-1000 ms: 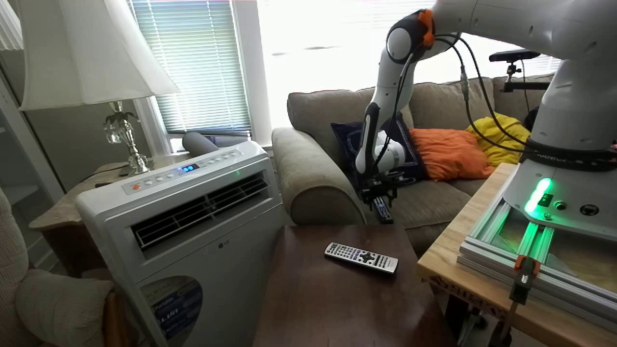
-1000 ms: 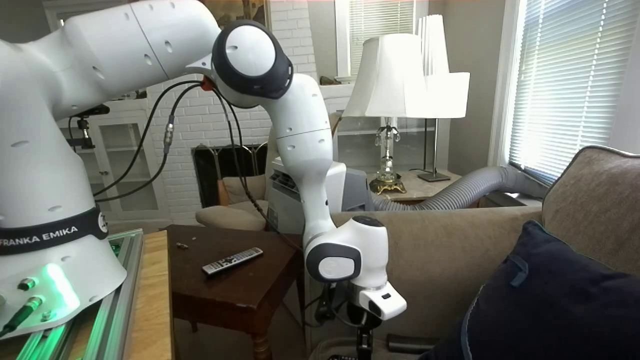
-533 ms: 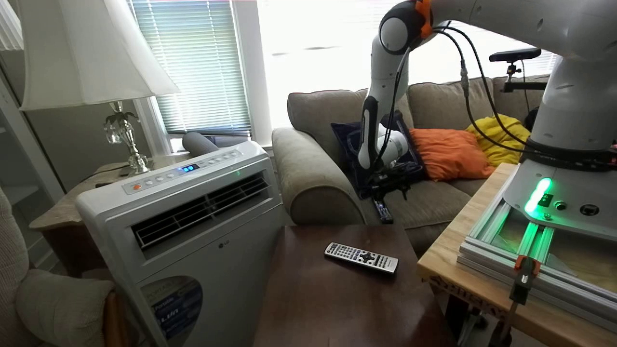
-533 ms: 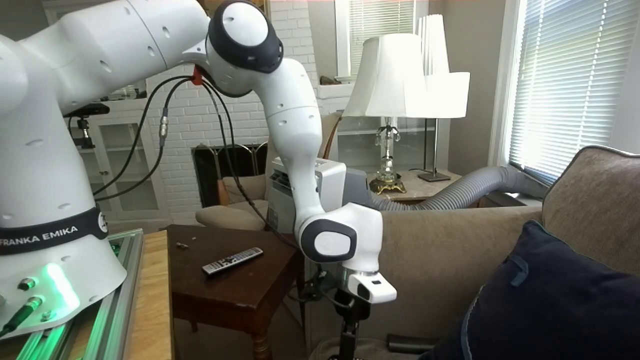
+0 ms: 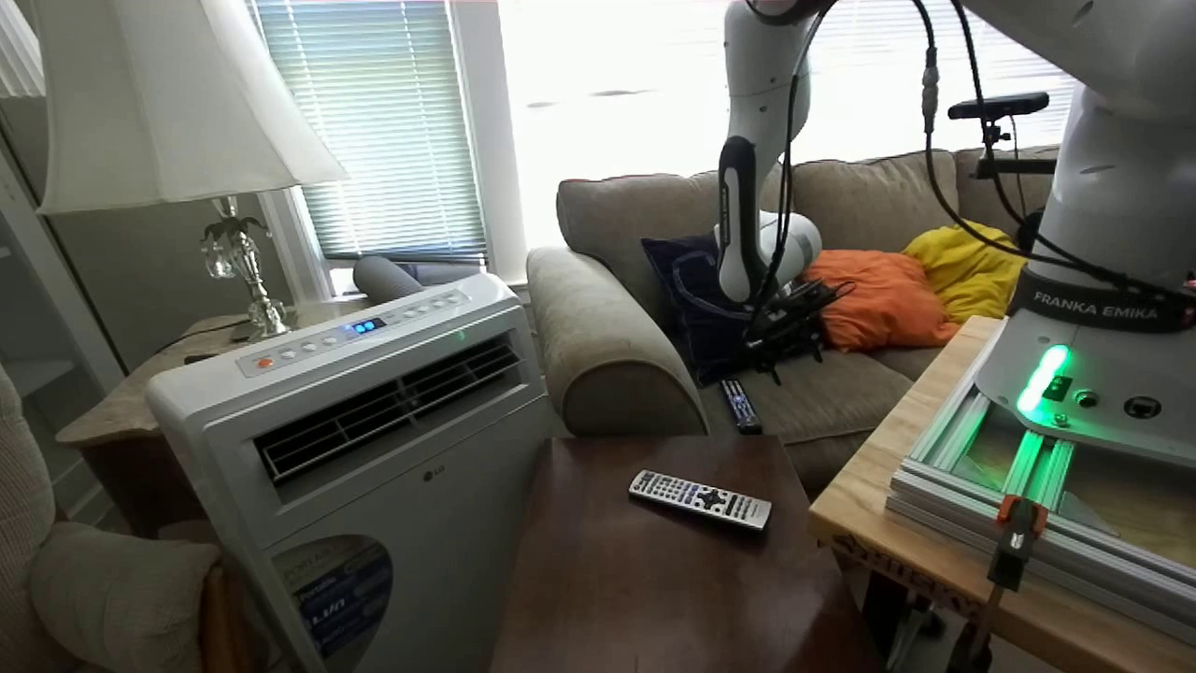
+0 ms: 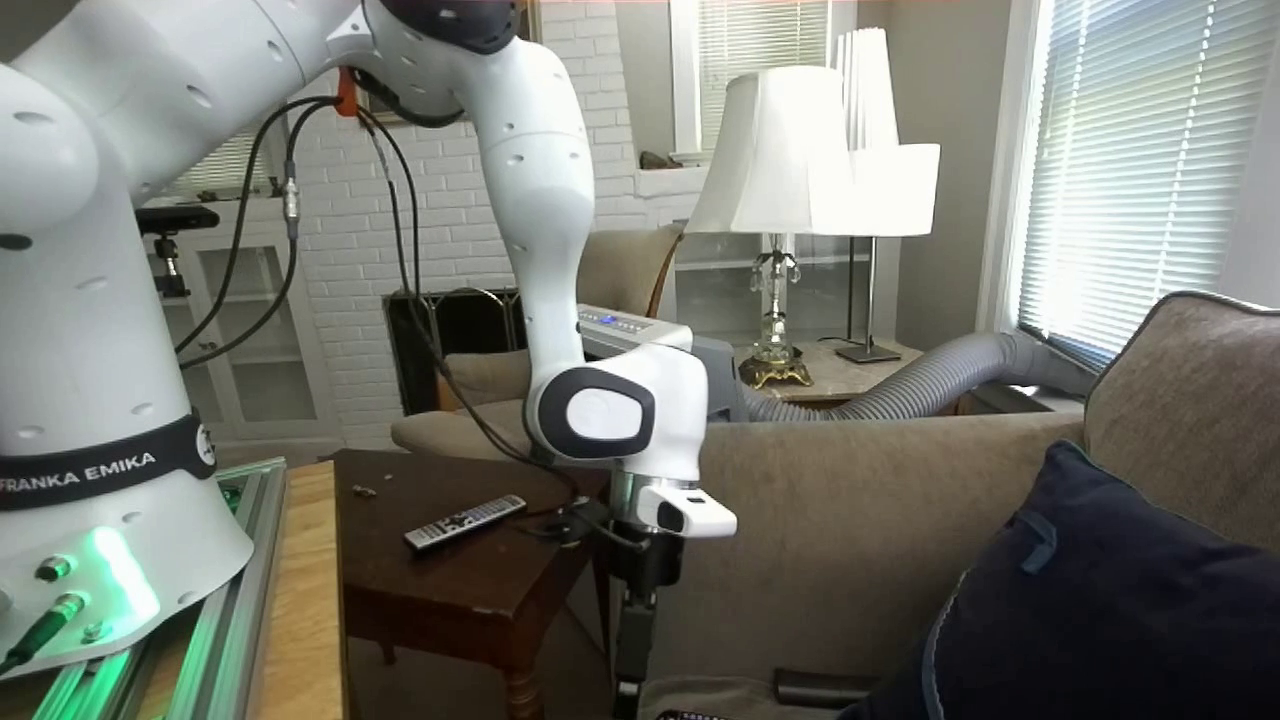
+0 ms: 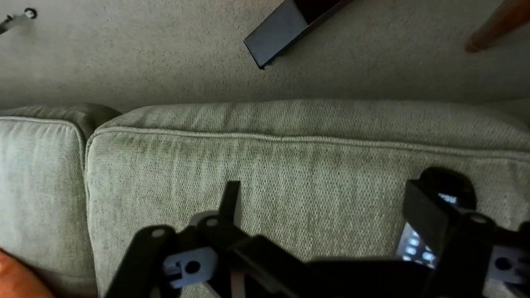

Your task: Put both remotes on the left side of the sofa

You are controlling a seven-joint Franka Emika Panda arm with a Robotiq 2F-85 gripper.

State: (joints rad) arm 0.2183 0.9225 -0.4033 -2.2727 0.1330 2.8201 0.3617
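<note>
Gripper (image 7: pixel 325 203): jaws spread wide, nothing held; hung over L seat (image 7: pixel 290 174) of sofa (image 5: pixel 860 201), w/ bare fabric btwn its fingers (image 7: pixel 422 211) in wrist view.
Dark remote (image 5: pixel 741 407): lay on that seat, btns up, at sofa's L end nr front edge, padded arm (image 5: pixel 607 318) just L of it. Gap showed btwn it & gripper in an ext. view; in wrist view one finger hid its mid part.
Silver remote (image 5: pixel 701 498): lay flat on brown table (image 5: pixel 598 579), btns up, at a slant, far half, a bit R of middle.
Table: stood near side, sofa's L end just beyond.
Dark bar (image 6: pixel 825 688): lay on same seat nr padded arm in an ext. view; couldn't tell what it was.
Navy cushion (image 5: pixel 687 290): sat at L end of sofa, partly hidden behind gripper.
Orange cushion (image 5: pixel 878 308): sat next along, to R.
Yellow cushion (image 5: pixel 981 266): sat just R of orange one.
Robot arm (image 5: pixel 761 112): ran fr. base (image 5: pixel 1117 369) at R, then bent down twd sofa.
Base: stood on wooden bench (image 5: pixel 897 435), near R, green light (image 5: pixel 1042 379) on.
AC (image 5: pixel 411 523): stood L of table, blue display (image 5: pixel 364 326) lit.
Lamp (image 5: pixel 177 112): stood far L, on side table (image 5: pixel 121 402) behind AC.
Blinds (image 5: pixel 383 140): hung far L, behind lamp.
</note>
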